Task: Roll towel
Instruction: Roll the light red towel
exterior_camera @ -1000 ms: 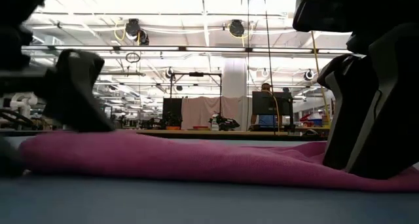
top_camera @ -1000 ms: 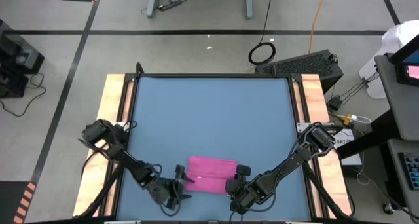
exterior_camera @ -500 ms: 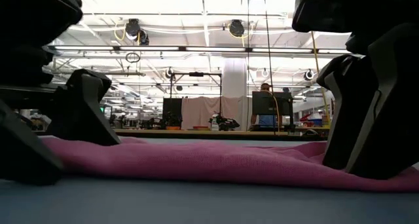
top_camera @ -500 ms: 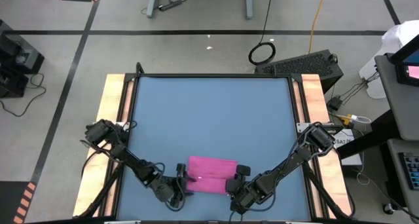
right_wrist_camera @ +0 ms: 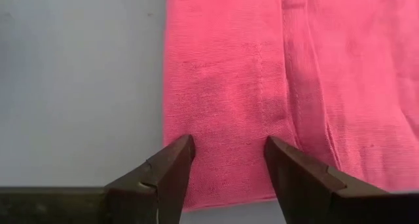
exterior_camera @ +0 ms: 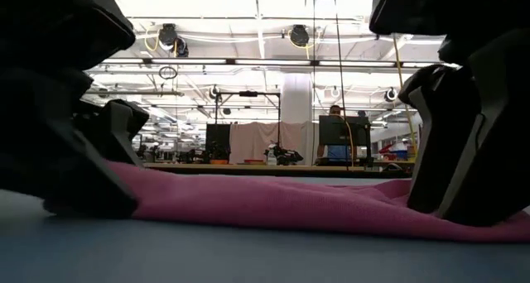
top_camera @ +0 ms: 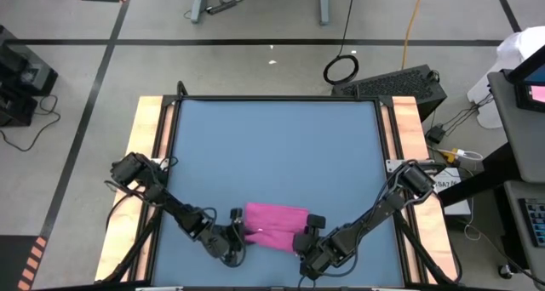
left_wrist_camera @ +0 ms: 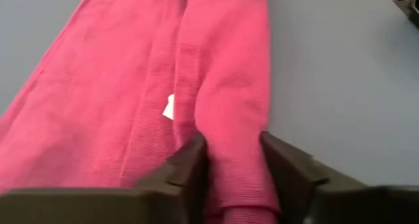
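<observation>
The magenta towel [top_camera: 277,225] lies folded flat on the blue table [top_camera: 272,155], close to its near edge. A small white tag [left_wrist_camera: 169,108] shows on it. My left gripper [top_camera: 236,232] is at the towel's left end, shut on a raised fold of the cloth [left_wrist_camera: 234,178]. My right gripper [top_camera: 306,231] is at the towel's right end, and its open fingers [right_wrist_camera: 229,162] stand apart over the cloth just inside the end edge. My left gripper pinches a raised lengthwise fold at the towel's left end [left_wrist_camera: 236,152] between its two fingers, several layers thick. The fingers come slanting down from the table's left and lie along the fold. The rest of the towel lies flat on the table. My right gripper touches the top of the towel near its right end [right_wrist_camera: 226,139]. The open fingertips [exterior_camera: 443,184] stand down on the flat cloth, slanting in from above and the right. Nothing is caught between them.
Bare blue tabletop stretches from the towel to the far edge. Wooden side rails [top_camera: 149,129] border the table on the left and right. Both arms reach in from the left and right sides. The near table edge lies just behind the grippers.
My left gripper has moved a little toward the towel's left end and down, rolling about its own axis. Its fingers have closed in from wide open onto the towel's left end. The towel has stayed in place.
</observation>
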Motion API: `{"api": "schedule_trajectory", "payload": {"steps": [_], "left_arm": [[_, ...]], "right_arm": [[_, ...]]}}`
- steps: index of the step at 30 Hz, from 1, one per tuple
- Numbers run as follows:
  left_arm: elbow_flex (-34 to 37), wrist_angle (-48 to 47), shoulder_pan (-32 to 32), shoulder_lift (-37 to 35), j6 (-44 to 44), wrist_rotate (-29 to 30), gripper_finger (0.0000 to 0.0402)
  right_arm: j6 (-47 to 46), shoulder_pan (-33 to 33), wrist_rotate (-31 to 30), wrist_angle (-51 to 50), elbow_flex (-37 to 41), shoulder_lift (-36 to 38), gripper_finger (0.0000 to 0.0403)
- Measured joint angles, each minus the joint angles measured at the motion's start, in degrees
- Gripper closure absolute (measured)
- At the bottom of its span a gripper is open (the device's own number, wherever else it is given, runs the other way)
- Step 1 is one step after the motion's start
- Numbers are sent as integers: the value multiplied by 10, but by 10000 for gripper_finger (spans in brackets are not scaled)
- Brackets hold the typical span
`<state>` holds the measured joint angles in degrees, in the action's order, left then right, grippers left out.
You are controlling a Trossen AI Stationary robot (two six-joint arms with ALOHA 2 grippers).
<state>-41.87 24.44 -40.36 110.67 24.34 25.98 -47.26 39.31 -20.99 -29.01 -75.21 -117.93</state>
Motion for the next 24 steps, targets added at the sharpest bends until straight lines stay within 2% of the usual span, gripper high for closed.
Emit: {"api": "schedule_trajectory", "payload": {"steps": [5, 9, 12, 18, 24], "left_arm": [[1, -1, 6, 0, 30, -3, 354], [1, -1, 8, 0, 56, -10, 388], [1, 4, 8, 0, 81, -24, 388], [1, 9, 8, 0, 109, -47, 364], [1, 9, 7, 0, 110, -48, 361]], "right_arm": [[6, 13, -38, -87, -48, -1, 209], [8, 38, -84, -122, -78, 1, 206], [19, 60, -115, -98, -79, -3, 194], [13, 77, -147, -56, -80, -36, 162], [6, 67, -159, -49, -81, -63, 165]]}}
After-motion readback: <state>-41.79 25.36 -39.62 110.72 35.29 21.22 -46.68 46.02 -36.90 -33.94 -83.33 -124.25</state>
